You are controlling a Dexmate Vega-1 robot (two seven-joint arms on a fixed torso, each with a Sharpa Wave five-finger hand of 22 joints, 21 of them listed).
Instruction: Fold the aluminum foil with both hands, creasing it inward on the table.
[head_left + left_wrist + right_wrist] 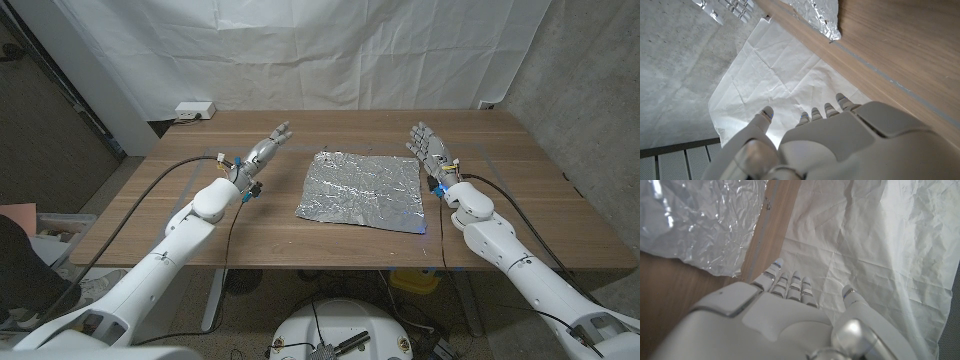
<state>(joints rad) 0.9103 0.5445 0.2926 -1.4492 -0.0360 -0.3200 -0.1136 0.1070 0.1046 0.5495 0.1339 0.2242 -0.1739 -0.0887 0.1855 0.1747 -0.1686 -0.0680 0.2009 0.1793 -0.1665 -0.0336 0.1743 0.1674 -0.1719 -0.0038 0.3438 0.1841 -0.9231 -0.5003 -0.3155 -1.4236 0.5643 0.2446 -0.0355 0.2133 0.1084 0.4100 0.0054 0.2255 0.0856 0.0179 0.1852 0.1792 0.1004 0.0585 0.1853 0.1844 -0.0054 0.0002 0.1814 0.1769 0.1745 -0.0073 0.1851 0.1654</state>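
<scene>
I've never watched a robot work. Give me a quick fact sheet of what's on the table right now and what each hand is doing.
Surface: wooden table
Item: sheet of aluminum foil, crinkled, lying flat and unfolded at the middle
Left hand: beside the foil's left edge, apart from it, holding nothing
Right hand: beside the foil's right edge, fingers spread, holding nothing
Backdrop: white cloth behind the table
Folding: not yet begun
</scene>
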